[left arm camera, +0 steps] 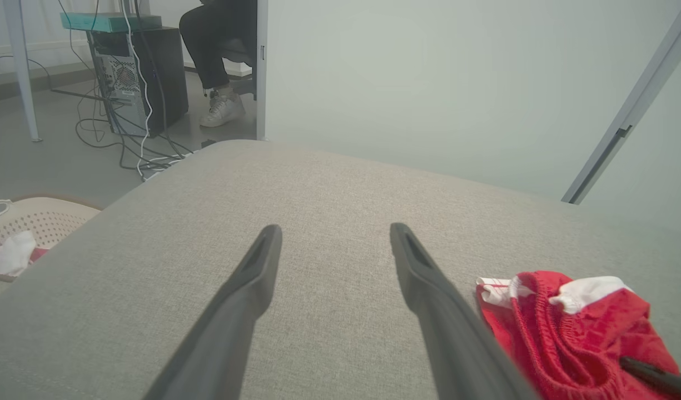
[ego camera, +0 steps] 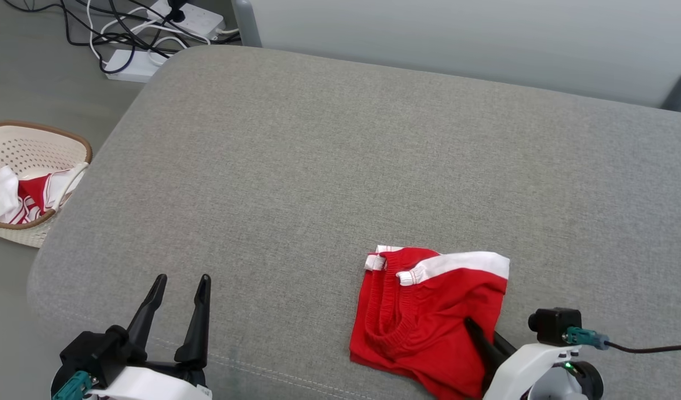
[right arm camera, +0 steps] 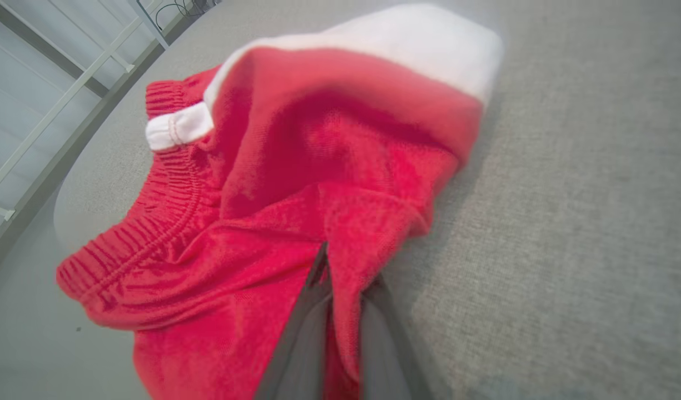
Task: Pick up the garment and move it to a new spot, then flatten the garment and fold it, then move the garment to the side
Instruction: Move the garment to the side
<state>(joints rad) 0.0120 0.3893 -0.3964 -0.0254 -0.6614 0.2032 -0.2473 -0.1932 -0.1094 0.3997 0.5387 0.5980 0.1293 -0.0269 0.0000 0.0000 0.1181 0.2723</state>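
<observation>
As the head view has it, the garment (ego camera: pixel 424 316), red shorts with a white band, lies folded in the lower right of the frame on the grey cushion (ego camera: pixel 318 166), its elastic waistband running up and down the bundle's left half. The right gripper (ego camera: pixel 482 331) reaches in from the lower right corner with its dark fingers sunk into the cloth's lower right edge, so that arm is plainly the nearer; the left gripper (ego camera: pixel 183 278) sits at the lower left, well apart from the shorts, fingers spread and empty. A basket (ego camera: pixel 24 150) of more red-and-white cloth stands off the cushion at the left edge. In the left wrist view those parted fingers frame bare cushion, with the garment (left arm camera: pixel 574 328) at the lower right. In the right wrist view the right gripper (right arm camera: pixel 340 278) is clenched on a fold of red cloth at bottom centre, and the rest of the garment (right arm camera: pixel 318 155) stretches away toward the upper left, white band farthest. Moving it aside, I'd judge, means pulling from that pinched near edge.
</observation>
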